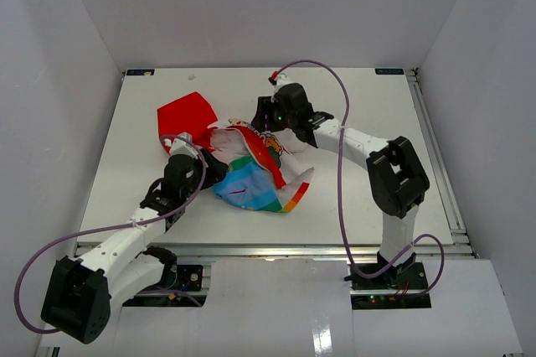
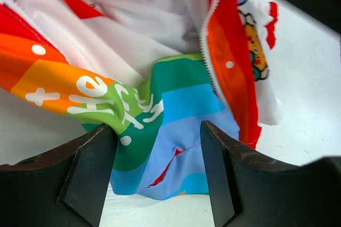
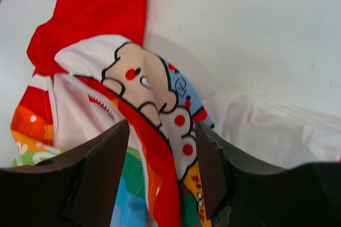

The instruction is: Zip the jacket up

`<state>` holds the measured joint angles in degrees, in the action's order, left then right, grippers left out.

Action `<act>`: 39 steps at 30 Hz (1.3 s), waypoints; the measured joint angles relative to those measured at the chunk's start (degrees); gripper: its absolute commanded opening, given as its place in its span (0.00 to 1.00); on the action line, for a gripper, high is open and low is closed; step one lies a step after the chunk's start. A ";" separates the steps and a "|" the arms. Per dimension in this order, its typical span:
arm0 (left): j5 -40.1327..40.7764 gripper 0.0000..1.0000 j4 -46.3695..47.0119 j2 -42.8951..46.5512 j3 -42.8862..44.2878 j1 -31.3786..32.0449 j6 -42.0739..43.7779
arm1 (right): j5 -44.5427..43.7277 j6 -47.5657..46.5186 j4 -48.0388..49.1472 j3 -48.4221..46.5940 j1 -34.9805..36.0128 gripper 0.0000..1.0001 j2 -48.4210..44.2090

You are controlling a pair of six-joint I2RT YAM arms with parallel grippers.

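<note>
Taking twelve o'clock as straight away from the arm bases, the left end effector (image 2: 157, 136) is nearest. It sits at the seven o'clock edge of the jacket (image 1: 251, 168) with its fingers spread wide. The rainbow hem (image 2: 176, 131) bulges up between them but is not pinched, so it has hold of nothing.

The jacket lies crumpled and unzipped a little left of the middle of the bench (image 1: 134, 139). Its front is folded over itself, and one row of zipper teeth (image 2: 205, 40) runs along a red edge.

At the jacket's one o'clock side the right end effector (image 3: 162, 131) stands over a cartoon figure (image 3: 138, 83). Its fingers are parted with cloth below them, and it grips nothing either. Farthest off, the red hood (image 1: 186, 114) points to eleven o'clock.

The main risk, in my judgement, is the bunching. The slider cannot be made out, so a closing finger could take a fold of loose lining instead of the zipper edge. With neither end effector pinning the fabric, any pull could drag the whole garment across the bench. Fabric caught under the teeth could jam the zip.

White lettering (image 2: 114, 104) crosses the orange and green stripes beside a white plus sign. It is seen upside down and creased, and no whole word can be read. No brand label shows.
</note>
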<state>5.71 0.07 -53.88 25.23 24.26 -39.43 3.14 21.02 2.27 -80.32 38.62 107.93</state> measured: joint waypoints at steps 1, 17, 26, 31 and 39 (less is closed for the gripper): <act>0.57 0.73 -0.24 0.31 0.59 0.86 0.30 | -0.25 -0.75 -1.00 3.16 0.25 0.55 -3.20; 6.64 0.72 0.42 -2.10 -0.09 2.22 4.02 | -21.14 -6.71 -11.99 26.10 19.00 0.40 -24.10; 7.07 0.73 1.18 -0.04 -1.27 2.42 4.10 | -29.75 -8.73 -13.64 24.36 19.99 0.41 -19.67; 5.37 0.73 2.81 0.95 -2.15 2.50 4.51 | -31.31 -10.27 -14.28 21.50 19.73 0.25 -13.53; 1.42 0.72 6.76 5.83 -5.51 2.50 5.33 | -27.46 -11.44 -14.31 18.17 15.22 0.08 -10.00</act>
<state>7.12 6.82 -48.04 19.72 26.76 -34.10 -24.32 9.58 -12.04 -62.15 53.84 97.94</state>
